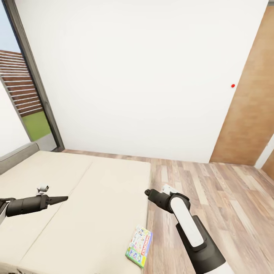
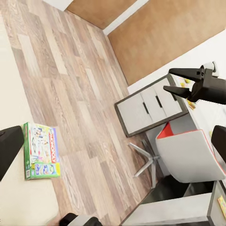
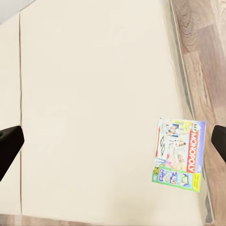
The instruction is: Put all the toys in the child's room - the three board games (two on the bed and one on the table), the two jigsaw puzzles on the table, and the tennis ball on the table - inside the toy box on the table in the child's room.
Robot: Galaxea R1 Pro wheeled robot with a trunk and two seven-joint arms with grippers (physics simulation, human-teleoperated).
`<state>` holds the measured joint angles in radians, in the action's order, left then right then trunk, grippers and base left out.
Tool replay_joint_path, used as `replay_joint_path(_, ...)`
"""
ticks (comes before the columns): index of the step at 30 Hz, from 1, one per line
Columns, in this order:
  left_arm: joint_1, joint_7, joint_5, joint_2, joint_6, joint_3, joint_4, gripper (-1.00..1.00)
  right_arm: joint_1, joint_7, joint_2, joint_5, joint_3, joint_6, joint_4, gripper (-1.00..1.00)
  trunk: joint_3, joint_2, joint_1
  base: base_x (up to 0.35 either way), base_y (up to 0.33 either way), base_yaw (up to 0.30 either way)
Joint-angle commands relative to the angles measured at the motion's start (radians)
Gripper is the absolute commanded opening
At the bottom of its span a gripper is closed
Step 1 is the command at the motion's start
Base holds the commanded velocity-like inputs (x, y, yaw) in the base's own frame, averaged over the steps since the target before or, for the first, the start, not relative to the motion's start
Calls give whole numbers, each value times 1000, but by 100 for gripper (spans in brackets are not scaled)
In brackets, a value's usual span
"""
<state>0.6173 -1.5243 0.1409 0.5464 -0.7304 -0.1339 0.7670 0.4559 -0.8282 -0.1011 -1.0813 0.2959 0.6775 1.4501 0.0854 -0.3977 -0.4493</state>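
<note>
One board game (image 1: 139, 246), a flat pale box with a red band and green end, lies on the bed (image 1: 95, 190) at the mattress's right edge, near its foot. It also appears in the left wrist view (image 2: 41, 150) and the right wrist view (image 3: 179, 155). My left gripper (image 1: 65, 198) hovers open over the middle of the mattress, well left of the game. My right gripper (image 1: 148, 193) hangs open above the bed's right edge, beyond the game, and also shows as two spread fingers (image 2: 167, 80). Both are empty. Part of the table (image 2: 148, 108) with white drawers is visible. Toy box, puzzles and ball are out of view.
Wooden floor (image 1: 213, 190) runs right of the bed. A grey swivel chair (image 2: 188, 153) with a red rim stands by the drawers. A white wall is ahead, a wood-panelled door (image 1: 251, 114) to the right, a window (image 1: 23, 87) and grey headboard (image 1: 15, 156) to the left.
</note>
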Motion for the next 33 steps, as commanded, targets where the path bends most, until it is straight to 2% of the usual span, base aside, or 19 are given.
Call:
replay_joint_path(1,1,-3,0,0,-11,0,0,100,1,-9,0,-8,0,2,1,100,2,-2,-1,0,-73,236)
replay_joint_path(19,1,-3,0,0,-11,1,0,100,1,-9,1,-8,0,2,1,100,-5,-2,-1,-6,-197,257)
replay_joint_path(33,1,-3,0,0,-11,1,0,100,1,-9,0,-8,0,2,1,100,-5,-2,-1,-51,-159,30)
